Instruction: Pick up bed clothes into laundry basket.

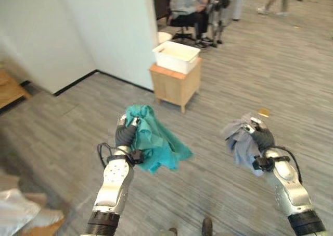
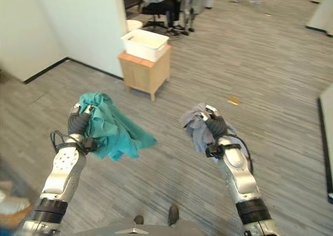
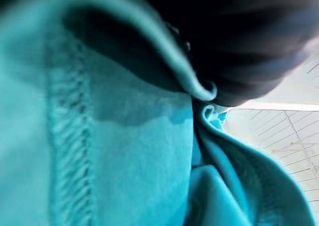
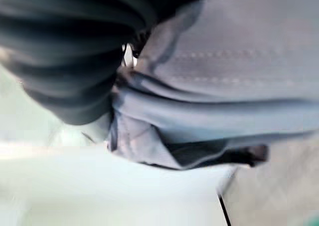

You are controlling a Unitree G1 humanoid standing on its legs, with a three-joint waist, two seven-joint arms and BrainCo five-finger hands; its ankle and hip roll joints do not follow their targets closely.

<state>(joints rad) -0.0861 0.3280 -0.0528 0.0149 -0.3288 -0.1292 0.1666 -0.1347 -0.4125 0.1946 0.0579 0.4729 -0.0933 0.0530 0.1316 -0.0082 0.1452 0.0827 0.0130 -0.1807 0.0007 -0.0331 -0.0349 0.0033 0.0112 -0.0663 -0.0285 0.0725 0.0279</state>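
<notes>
Left hand (image 1: 124, 134) apparently clutching teal cloth (image 1: 156, 139), right hand (image 1: 261, 138) gripping grey cloth (image 1: 240, 142).

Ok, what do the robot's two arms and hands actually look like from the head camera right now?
Both arms are silver-grey metal with a black ring band near the elbow. The left hand and right hand each wear a dark ribbed cover over the back and wrist, with silver showing at the fingers. A thin black cable loops beside each wrist.
</notes>
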